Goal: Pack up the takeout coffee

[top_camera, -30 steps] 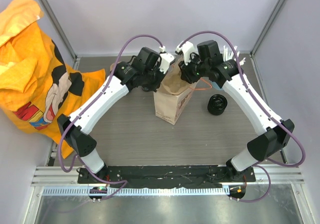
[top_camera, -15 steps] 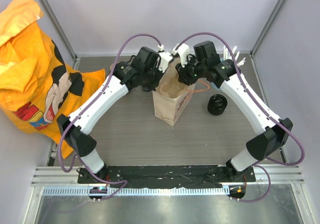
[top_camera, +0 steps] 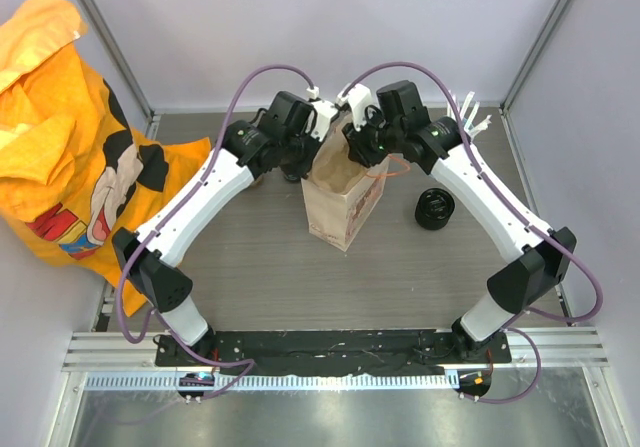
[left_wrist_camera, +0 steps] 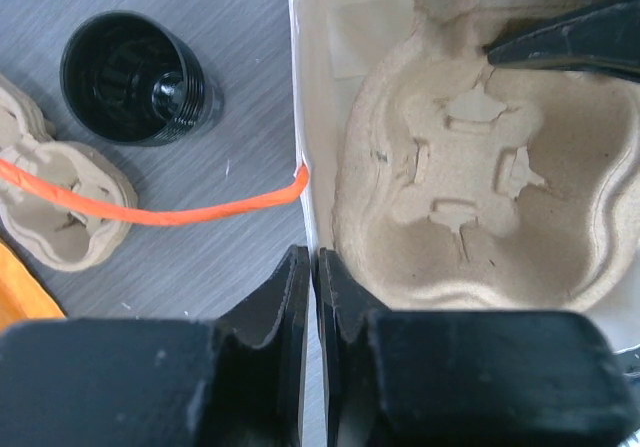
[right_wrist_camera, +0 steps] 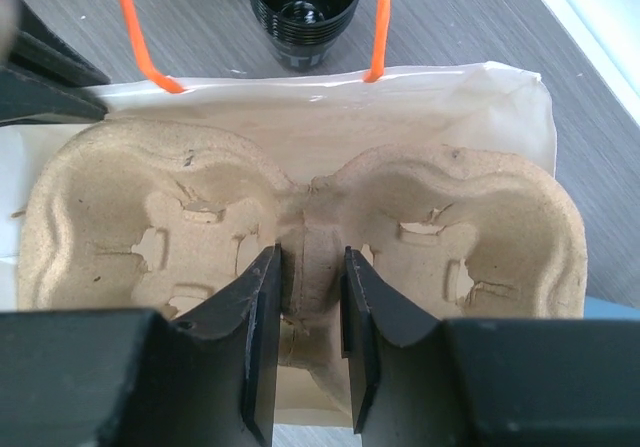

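Observation:
The takeout coffee (top_camera: 434, 209), a small black cup, stands on the table right of the brown paper bag (top_camera: 335, 202); another black cup shows in the left wrist view (left_wrist_camera: 135, 77) and the right wrist view (right_wrist_camera: 300, 2). Inside the bag lies a brown pulp cup carrier (right_wrist_camera: 300, 217) (left_wrist_camera: 470, 177). My right gripper (right_wrist_camera: 310, 267) (top_camera: 357, 135) is shut on the carrier's middle ridge, over the bag's mouth. My left gripper (left_wrist_camera: 313, 267) (top_camera: 320, 119) pinches the bag's near rim (left_wrist_camera: 300, 157), with its jaws almost touching.
The bag's orange handles (right_wrist_camera: 378, 22) (left_wrist_camera: 200, 207) hang outside toward the cups. More pulp carriers (left_wrist_camera: 45, 217) lie stacked by the other black cup, left of the bag. White straws (top_camera: 470, 115) stand at the back right. A yellow cloth (top_camera: 70, 137) covers the left side. Frame posts stand at the back corners.
Both grippers have shifted a little left over the bag's mouth, and the bag's top has moved slightly left with them. The black cup has stayed put.

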